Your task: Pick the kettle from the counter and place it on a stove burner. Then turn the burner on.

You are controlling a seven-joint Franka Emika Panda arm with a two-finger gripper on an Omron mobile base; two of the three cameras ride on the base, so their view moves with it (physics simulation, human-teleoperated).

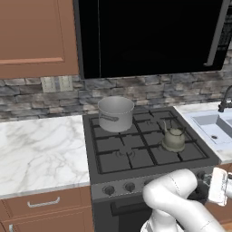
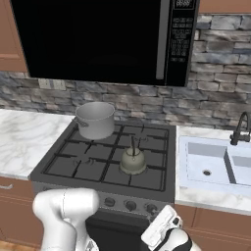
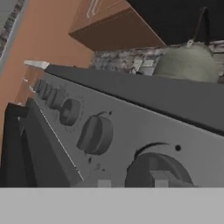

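The kettle (image 1: 173,139) sits on the stove burner (image 1: 177,147), right of the pot (image 1: 116,113).

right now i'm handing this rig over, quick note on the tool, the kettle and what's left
Tool: low at the stove's front panel, fingertips at the nearest knob; nothing held, open or shut is unclear.
Kettle: upright on the front right stove burner, off the counter.
Steel pot: on the back left burner.
Done: kettle placed.
Left: no flame shows under the kettle, so confirm the burner is on.
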